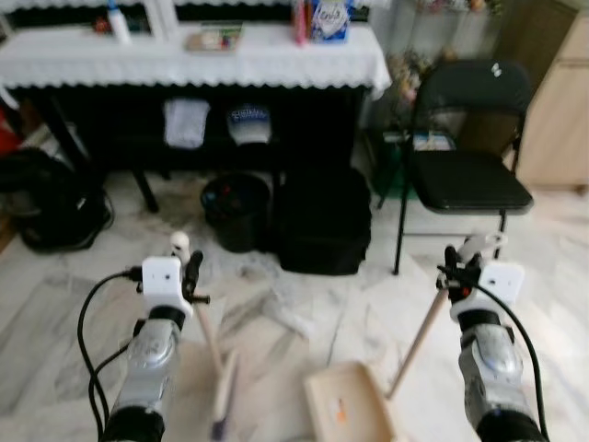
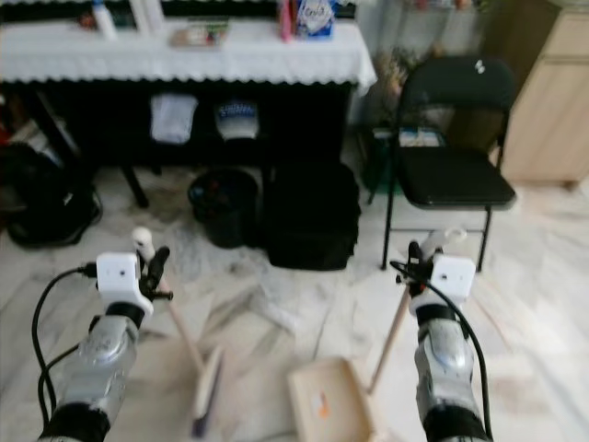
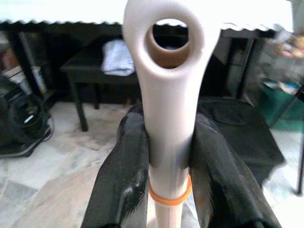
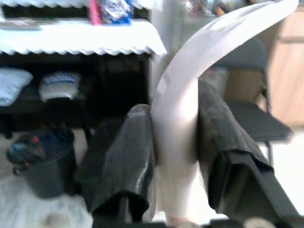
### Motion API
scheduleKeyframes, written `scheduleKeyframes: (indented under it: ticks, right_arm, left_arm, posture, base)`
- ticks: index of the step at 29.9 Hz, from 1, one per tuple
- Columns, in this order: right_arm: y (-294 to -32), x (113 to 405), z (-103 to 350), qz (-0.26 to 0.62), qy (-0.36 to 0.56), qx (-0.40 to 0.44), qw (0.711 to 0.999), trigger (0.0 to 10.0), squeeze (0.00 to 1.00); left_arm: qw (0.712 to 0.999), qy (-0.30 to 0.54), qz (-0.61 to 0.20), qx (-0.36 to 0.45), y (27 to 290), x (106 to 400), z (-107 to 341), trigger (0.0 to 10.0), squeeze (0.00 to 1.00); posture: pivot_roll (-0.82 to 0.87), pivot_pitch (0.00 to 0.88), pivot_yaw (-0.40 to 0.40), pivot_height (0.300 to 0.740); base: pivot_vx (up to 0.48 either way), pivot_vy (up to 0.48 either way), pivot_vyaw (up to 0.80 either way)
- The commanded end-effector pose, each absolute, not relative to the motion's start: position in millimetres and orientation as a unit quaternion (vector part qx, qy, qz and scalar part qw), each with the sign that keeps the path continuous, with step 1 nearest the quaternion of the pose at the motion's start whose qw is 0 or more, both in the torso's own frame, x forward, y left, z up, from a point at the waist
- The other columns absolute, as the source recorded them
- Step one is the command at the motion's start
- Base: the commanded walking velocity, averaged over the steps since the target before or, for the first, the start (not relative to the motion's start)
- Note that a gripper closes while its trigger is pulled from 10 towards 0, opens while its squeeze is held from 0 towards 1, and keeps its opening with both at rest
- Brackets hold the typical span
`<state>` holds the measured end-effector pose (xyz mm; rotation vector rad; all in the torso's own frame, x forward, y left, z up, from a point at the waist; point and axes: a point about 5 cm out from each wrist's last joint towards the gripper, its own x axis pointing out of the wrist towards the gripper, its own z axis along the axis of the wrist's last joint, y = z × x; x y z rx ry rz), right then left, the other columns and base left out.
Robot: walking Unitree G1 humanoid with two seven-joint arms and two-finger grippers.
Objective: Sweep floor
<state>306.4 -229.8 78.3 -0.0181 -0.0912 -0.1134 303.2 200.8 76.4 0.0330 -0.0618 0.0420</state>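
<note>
My left gripper (image 1: pixel 190 269) is shut on the pale broom handle (image 3: pixel 168 118), whose looped top end sticks out above the fingers. The broom head (image 1: pixel 224 391) rests on the marble floor between my arms. My right gripper (image 1: pixel 459 262) is shut on the dustpan handle (image 4: pixel 178 142), a pale stick slanting down to the beige dustpan (image 1: pixel 348 405) on the floor at the front, which holds a small orange scrap. White litter (image 1: pixel 281 308) lies on the floor ahead of the broom.
Ahead stand a dark bin (image 1: pixel 236 210) and a black bag (image 1: pixel 322 221) under a long table with a white lace cloth (image 1: pixel 198 55). A black folding chair (image 1: pixel 469 157) is at the right. A black vacuum-like object (image 1: pixel 46 203) sits at the left.
</note>
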Motion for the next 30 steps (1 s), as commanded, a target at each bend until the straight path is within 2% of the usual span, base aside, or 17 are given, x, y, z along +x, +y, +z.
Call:
scheduleKeyframes:
  ticks: [1,4,10,25,30]
  right_arm:
    - [-229.0,308.5,87.3,-0.056,-0.07,-0.003,0.996,10.0,0.0]
    - [-229.8,308.7,86.4,-0.059,-0.065,0.004,0.996,10.0,0.0]
    - [-228.4,309.4,85.8,-0.054,-0.064,0.01,0.996,10.0,0.0]
    - [-228.5,308.6,86.8,-0.054,-0.066,0.003,0.996,10.0,0.0]
    - [-227.8,307.9,85.5,-0.054,-0.065,0.002,0.996,10.0,0.0]
  left_arm:
    - [0.998,-0.055,0.022,0.026,202.6,306.7,87.2,10.0,0.0]
    - [0.998,-0.054,0.023,0.027,202.5,306.4,86.9,10.0,0.0]
    - [0.998,-0.054,0.022,0.026,202.6,306.3,86.9,10.0,0.0]
    - [0.998,-0.055,0.023,0.026,203.3,306.3,87.4,10.0,0.0]
    - [0.998,-0.054,0.022,0.025,203.6,305.8,86.8,10.0,0.0]
  posture:
    - [-0.03,0.0,0.001,0.74]
    - [-0.03,0.0,0.0,0.74]
    - [-0.03,0.0,0.0,0.74]
    - [-0.03,0.0,0.001,0.74]
    - [-0.03,0.0,0.004,0.74]
  base:
    - [0.386,0.0,0.0]
    - [0.389,0.0,0.0]
    - [0.386,0.0,-0.8]
    - [0.387,0.0,0.0]
    - [0.051,0.0,0.0]
